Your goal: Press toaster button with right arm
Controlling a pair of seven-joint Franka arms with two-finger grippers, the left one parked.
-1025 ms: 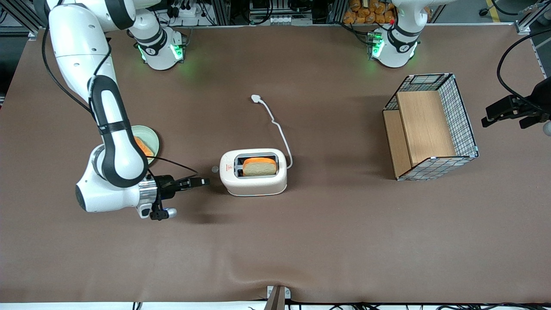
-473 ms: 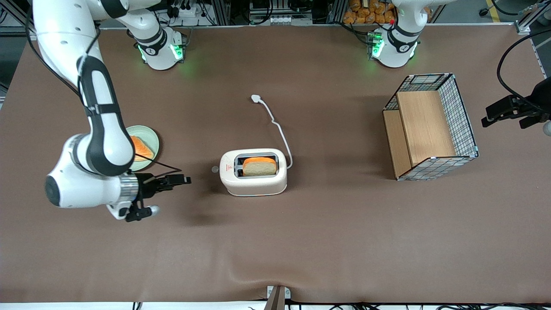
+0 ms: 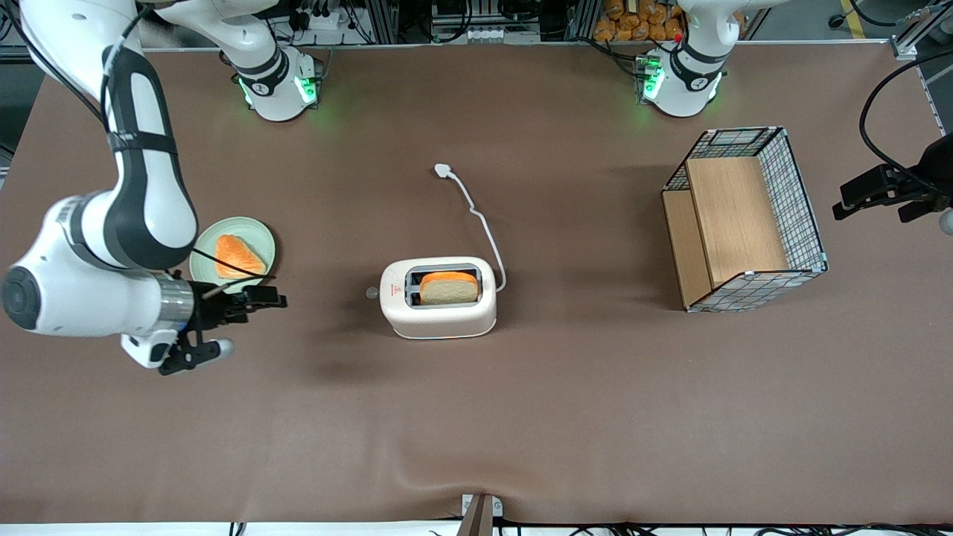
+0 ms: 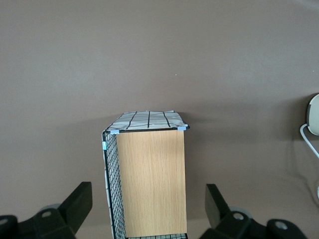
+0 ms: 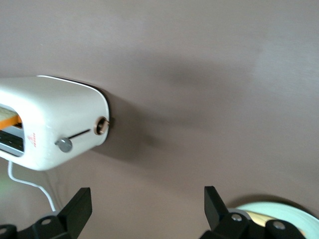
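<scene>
Gripper held apart from the toaster, nothing grasped.

The gripper (image 3: 272, 300), fingers spread and empty, is pointed mostly down at the table; the toaster button (image 5: 64, 145) is carried on the facing narrow end, beside the plate (image 3: 257, 231).

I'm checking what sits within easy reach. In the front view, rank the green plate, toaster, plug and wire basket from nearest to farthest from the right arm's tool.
The tool hangs over the table, toward the working arm's end.
1. Green plate, just beside the tool.
2. Toaster, mid-table.
3. Plug, farther from the front camera than the toaster.
4. Wire basket, at the parked arm's end.
</scene>
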